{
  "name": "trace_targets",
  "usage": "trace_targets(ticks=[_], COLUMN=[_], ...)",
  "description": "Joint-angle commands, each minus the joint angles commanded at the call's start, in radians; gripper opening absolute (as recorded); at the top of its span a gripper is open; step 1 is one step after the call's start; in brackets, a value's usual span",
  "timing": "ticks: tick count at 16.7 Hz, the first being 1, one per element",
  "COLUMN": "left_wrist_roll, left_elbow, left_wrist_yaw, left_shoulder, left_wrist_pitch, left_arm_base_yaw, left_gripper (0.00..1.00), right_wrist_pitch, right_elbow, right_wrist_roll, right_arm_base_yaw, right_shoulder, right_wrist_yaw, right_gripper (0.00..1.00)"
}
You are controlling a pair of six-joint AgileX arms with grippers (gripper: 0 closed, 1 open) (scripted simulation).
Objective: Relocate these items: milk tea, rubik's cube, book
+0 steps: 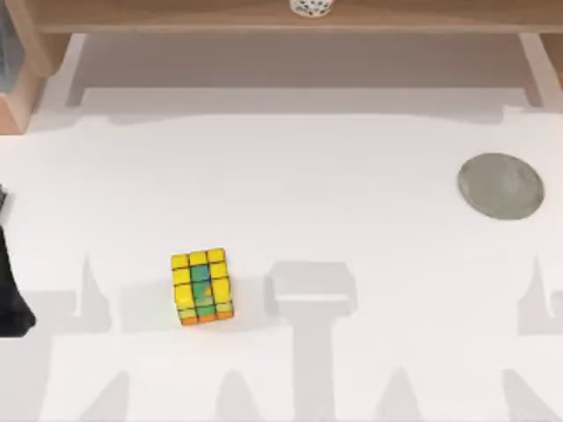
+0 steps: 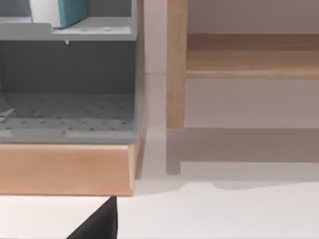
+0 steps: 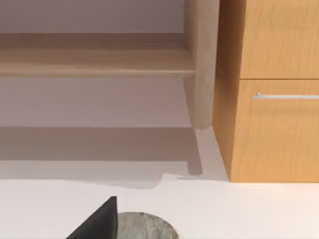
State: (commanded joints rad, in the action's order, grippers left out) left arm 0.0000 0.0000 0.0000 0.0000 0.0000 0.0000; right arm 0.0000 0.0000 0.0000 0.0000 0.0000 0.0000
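Top view first: the rubik's cube (image 1: 201, 287) sits on the white counter (image 1: 352, 202), left of centre and toward the near side, with nothing touching it. It's mostly yellow with green middle squares and an orange strip along the bottom edge. The flat grey disc (image 1: 500, 185) lies way over on the right side, well apart from the cube. A wooden shelf (image 1: 176, 13) runs along the back, and on it sits a small white round thing with dark speckles (image 1: 310, 7), cut off at the edge, so I can't tell what it is. The left arm (image 1: 10, 294) is a dark shape at the left edge.

Left wrist view: a dark wedge of the left gripper (image 2: 97, 224) pokes in over the counter. It faces a grey rack (image 2: 70, 74) on a wooden base (image 2: 65, 169), with something teal and white (image 2: 65, 11) on the upper level. Can't tell if the jaws are released or clenched.

Right wrist view: a dark wedge of the right gripper (image 3: 97, 221) sits just beside the grey disc, with a wooden drawer unit (image 3: 274, 129) and its metal handle (image 3: 286, 96) beyond. Same deal here, can't tell the jaws' state.
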Motion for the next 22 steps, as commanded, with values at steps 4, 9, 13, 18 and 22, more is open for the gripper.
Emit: trace_targets(ticks=[4, 9, 13, 18, 22], left_wrist_roll=[0.000, 0.000, 0.000, 0.000, 0.000], left_elbow=[0.000, 0.000, 0.000, 0.000, 0.000], left_wrist_yaw=[0.000, 0.000, 0.000, 0.000, 0.000], left_shoulder=[0.000, 0.000, 0.000, 0.000, 0.000], left_wrist_pitch=[0.000, 0.000, 0.000, 0.000, 0.000], left_arm_base_yaw=[0.000, 0.000, 0.000, 0.000, 0.000], left_gripper=[1.00, 1.00, 1.00, 1.00, 1.00], right_wrist_pitch=[0.012, 0.110, 0.229, 0.391, 0.513], right_elbow=[0.027, 0.239, 0.500, 0.855, 1.121], right_wrist_roll=[0.000, -0.001, -0.003, -0.005, -0.007], right_arm_base_yaw=[0.012, 0.110, 0.232, 0.399, 0.523], right_shoulder=[0.031, 0.293, 0.673, 1.240, 1.658], right_wrist_yaw=[0.014, 0.120, 0.247, 0.423, 0.554], right_gripper=[1.00, 1.00, 1.00, 1.00, 1.00])
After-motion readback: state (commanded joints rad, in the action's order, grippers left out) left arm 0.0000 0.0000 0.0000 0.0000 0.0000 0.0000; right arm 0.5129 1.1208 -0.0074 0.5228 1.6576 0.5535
